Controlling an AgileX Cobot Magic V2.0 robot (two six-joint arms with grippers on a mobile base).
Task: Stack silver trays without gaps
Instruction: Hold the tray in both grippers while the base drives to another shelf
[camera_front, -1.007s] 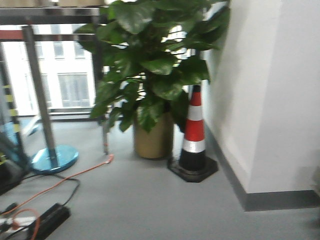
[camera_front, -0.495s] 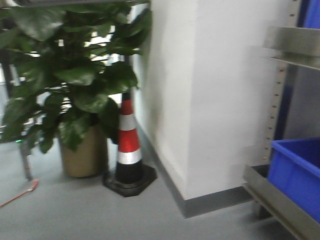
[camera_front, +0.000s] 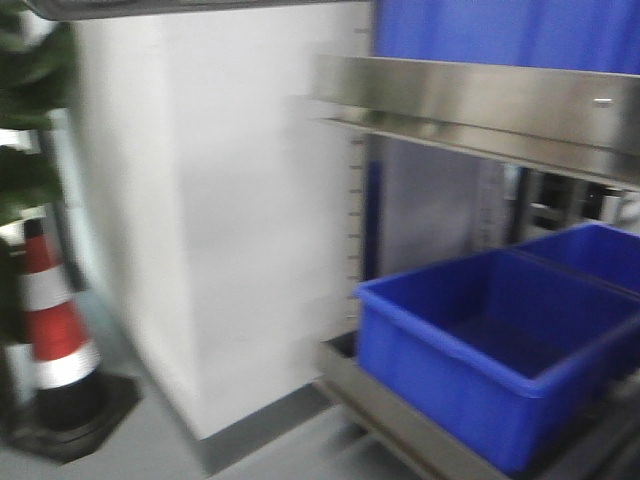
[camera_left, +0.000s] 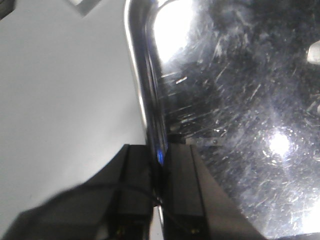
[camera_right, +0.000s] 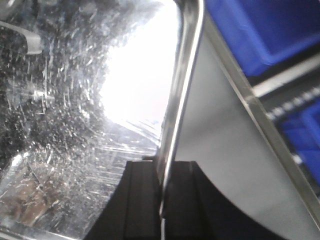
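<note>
Left claw (camera_left: 159, 185) clamped tight on the silver tray (camera_left: 235, 100) rim — right claw (camera_right: 162, 192) likewise; I see blue bins (camera_front: 480, 350) ahead to the right.

Front view smeared by motion blur, blue bin (camera_front: 480, 350) soft-edged, flat indoor light, wrist views with blown-out glare on scratched silver tray (camera_left: 240, 100), foreground dark

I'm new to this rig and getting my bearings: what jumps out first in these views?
A scratched silver tray fills each wrist view, its rim pinched by the left end effector and right end effector. Ahead to the right, bright blue bins sit on a steel rack, a striped cone at far left.
</note>
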